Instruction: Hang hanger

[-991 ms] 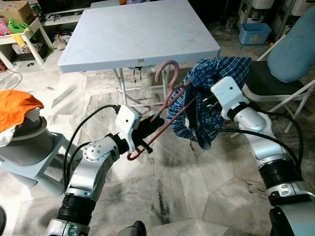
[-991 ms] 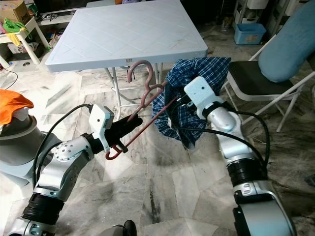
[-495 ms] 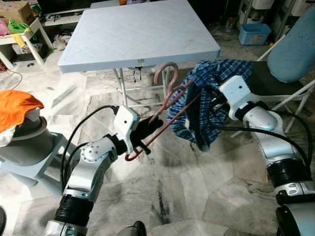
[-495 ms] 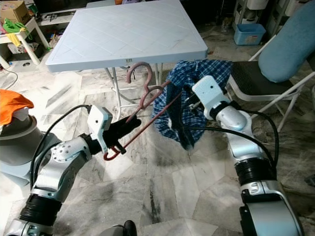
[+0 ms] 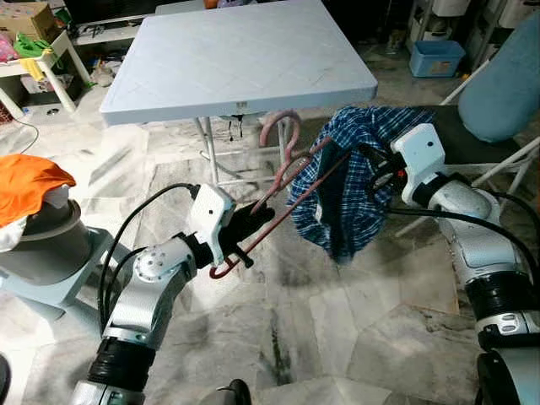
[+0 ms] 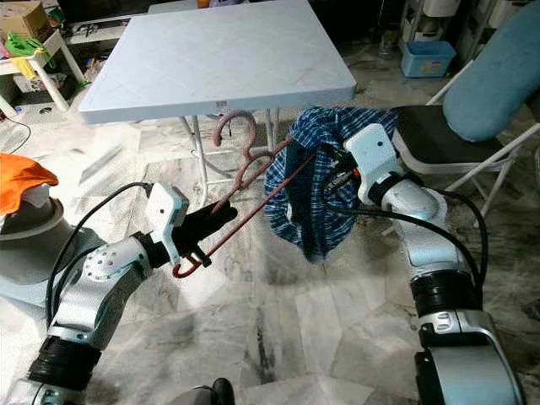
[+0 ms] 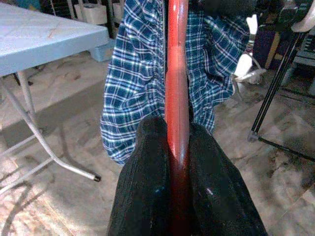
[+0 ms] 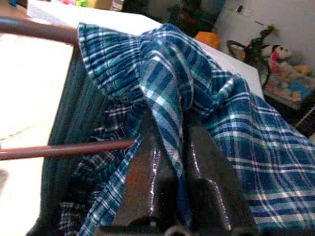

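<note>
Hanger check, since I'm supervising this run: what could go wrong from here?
The left gripper pinches only one end of the hanger, so it might twist or slip. The shirt covers just the far end, pinched by the right gripper; it may slide off. The hook sits near the table edge and could snag.

A glossy, smooth red hanger (image 7: 176,98) is showing beside soft woven plaid cloth (image 8: 167,98); the fingers (image 7: 147,187) are looking matt black.

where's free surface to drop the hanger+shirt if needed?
The white folding table top is bare edge to edge. Marble floor between the arms is open too. Crowded: left side, by the orange cloth on the bin; right side, by the folding chair.
</note>
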Robot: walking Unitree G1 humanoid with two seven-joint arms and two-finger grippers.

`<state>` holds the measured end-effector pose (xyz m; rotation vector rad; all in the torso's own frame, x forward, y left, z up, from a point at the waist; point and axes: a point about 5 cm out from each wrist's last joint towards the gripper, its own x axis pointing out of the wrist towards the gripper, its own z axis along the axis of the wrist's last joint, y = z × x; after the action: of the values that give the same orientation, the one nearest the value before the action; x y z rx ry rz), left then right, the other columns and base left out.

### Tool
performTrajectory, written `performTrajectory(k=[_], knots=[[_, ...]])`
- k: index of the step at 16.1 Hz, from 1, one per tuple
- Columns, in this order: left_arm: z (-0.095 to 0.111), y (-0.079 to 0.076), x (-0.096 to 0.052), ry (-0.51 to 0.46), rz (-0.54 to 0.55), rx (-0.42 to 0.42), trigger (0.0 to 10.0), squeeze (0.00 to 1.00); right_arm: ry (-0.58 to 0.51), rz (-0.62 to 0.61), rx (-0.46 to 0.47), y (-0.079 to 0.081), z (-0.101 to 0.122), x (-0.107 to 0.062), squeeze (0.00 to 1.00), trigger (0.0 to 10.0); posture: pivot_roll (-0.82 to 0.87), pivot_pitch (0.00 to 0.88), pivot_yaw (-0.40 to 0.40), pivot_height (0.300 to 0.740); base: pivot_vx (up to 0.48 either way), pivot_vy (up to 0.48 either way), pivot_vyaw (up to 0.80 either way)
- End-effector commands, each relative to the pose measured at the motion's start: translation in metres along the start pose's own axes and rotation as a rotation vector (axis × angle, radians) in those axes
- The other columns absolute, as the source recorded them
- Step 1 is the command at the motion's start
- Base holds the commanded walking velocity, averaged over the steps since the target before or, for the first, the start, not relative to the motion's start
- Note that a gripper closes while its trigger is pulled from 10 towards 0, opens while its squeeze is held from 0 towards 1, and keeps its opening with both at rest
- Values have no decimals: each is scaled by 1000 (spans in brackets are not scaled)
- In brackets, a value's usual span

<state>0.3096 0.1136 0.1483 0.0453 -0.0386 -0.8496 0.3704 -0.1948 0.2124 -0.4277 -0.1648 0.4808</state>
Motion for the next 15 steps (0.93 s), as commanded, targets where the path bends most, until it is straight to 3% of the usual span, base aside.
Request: performTrajectory(k=[1,4,6,9,12,13,15], knots=[[3,5,-7,-11,27,24,0,0,-43,-25,30,-6,10,2,0,0,-76,119,81,740,0,0,0],[-5,0,-17,32,7,38,0,0,-87,-145,186,-18,24,12,0,0,-75,122,80,740,0,0,0],[-10,-10,-23,60,-36,51,0,0,-116,-198,219,-18,37,23,0,0,-79,126,80,740,0,0,0],[-9,-20,-37,83,-61,104,0,0,-48,-326,158,-25,36,29,0,0,-77,118,68,740,0,0,0],[-6,-24,-47,75,-28,96,0,0,52,-435,124,-34,21,25,0,0,-71,117,61,740,0,0,0],[-7,-27,-51,66,-6,83,0,0,139,-507,112,-37,7,20,0,0,-70,118,58,740,0,0,0],[-7,-29,-51,59,10,80,0,0,196,-567,97,-41,-4,14,0,0,-71,118,58,740,0,0,0]])
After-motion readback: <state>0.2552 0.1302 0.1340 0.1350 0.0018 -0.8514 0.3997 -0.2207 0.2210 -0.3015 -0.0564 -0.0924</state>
